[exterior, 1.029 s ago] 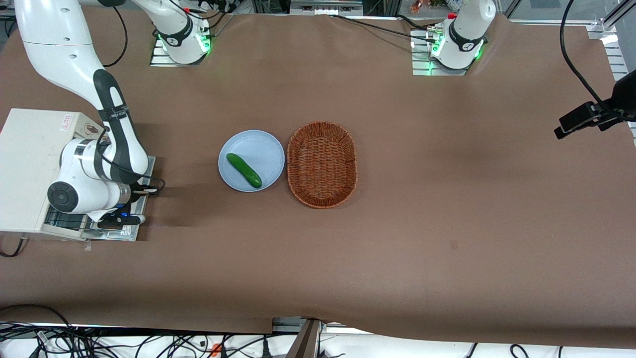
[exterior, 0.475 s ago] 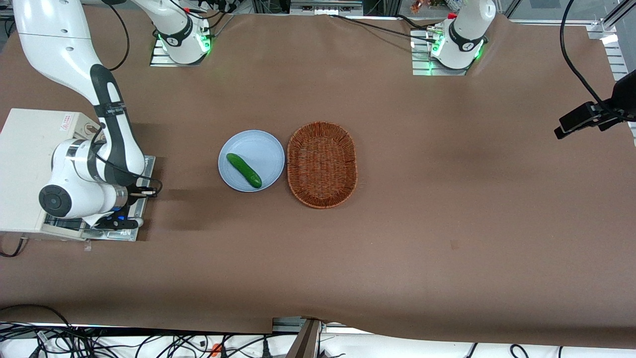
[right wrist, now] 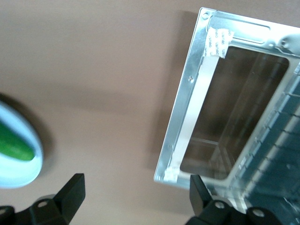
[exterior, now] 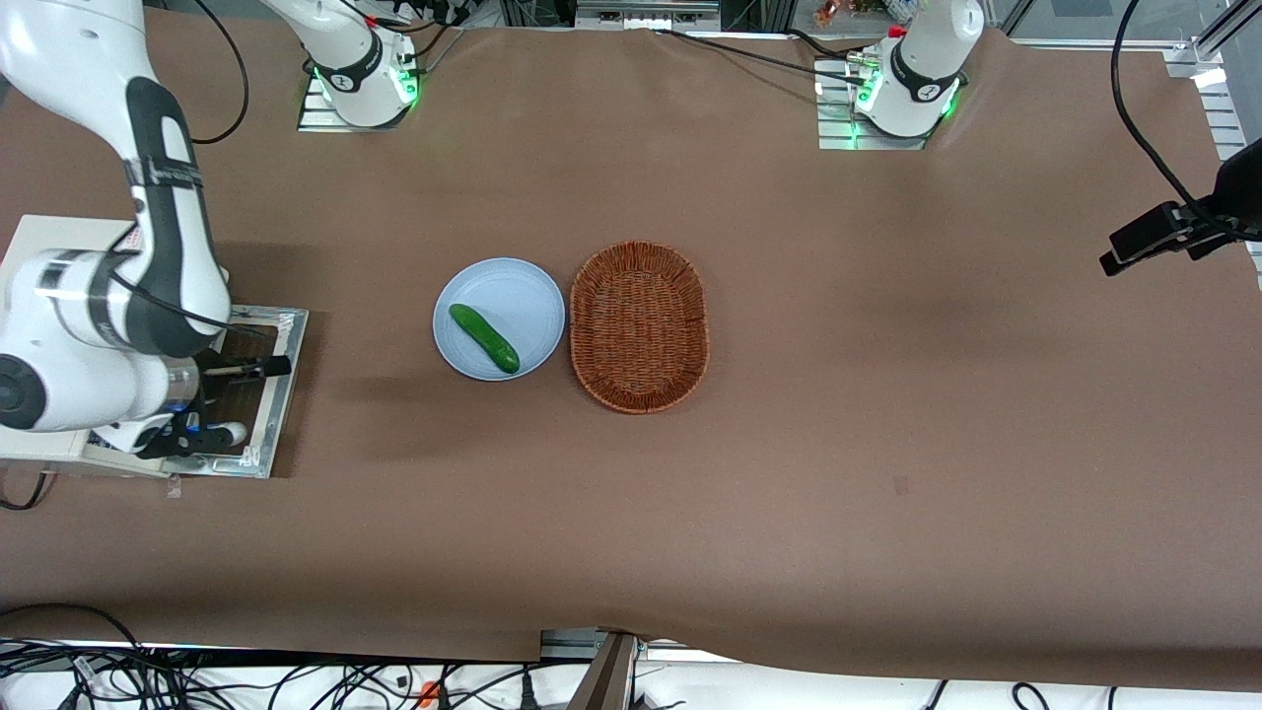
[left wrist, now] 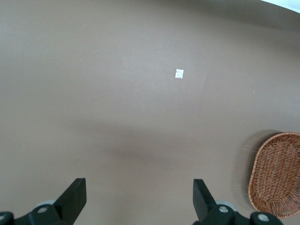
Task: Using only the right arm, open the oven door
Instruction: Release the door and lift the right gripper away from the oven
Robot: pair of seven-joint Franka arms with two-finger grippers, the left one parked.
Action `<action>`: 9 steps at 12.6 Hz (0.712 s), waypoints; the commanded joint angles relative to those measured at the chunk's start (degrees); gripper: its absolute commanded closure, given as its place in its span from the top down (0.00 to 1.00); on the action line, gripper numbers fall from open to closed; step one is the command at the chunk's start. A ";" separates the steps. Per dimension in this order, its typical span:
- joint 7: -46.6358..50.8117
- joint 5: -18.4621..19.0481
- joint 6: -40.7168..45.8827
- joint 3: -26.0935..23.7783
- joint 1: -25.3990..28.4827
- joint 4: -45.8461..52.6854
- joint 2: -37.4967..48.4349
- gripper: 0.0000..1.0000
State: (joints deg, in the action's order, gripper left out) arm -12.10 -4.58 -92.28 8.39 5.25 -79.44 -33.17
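The oven door (exterior: 281, 390) lies folded down flat on the table in front of the white oven (exterior: 49, 240), its shiny metal inner frame facing up. The right arm (exterior: 163, 197) reaches over the oven and covers much of it. Its gripper (exterior: 197, 437) hangs above the door's edge farthest from the oven. The right wrist view looks down on the door (right wrist: 187, 108), showing the metal frame, the dark glass and the oven rack. The gripper (right wrist: 136, 197) is open there, with nothing between its black fingertips (right wrist: 71, 193). The handle is hidden.
A blue plate (exterior: 513, 291) with a green cucumber (exterior: 483, 337) sits mid-table, beside a brown wicker basket (exterior: 639, 325). The plate (right wrist: 21, 171) and cucumber (right wrist: 11, 146) also show in the right wrist view. The basket (left wrist: 276, 173) shows in the left wrist view.
The right arm's wrist has risen and swung toward the working arm's end of the table, uncovering more of the flat door. The door itself has not moved.
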 commanded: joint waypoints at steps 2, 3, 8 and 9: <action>-0.21 -0.43 5.35 0.05 -0.24 2.45 3.71 1.00; 0.05 -0.43 4.92 0.23 -0.25 1.23 5.64 1.00; 1.10 0.01 -1.30 1.63 -0.25 -11.40 19.50 1.00; 2.85 0.19 -4.37 1.72 -0.25 -15.70 23.46 1.00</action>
State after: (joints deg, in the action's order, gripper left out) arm -11.32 -4.57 -91.08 10.12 5.10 -83.89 -19.19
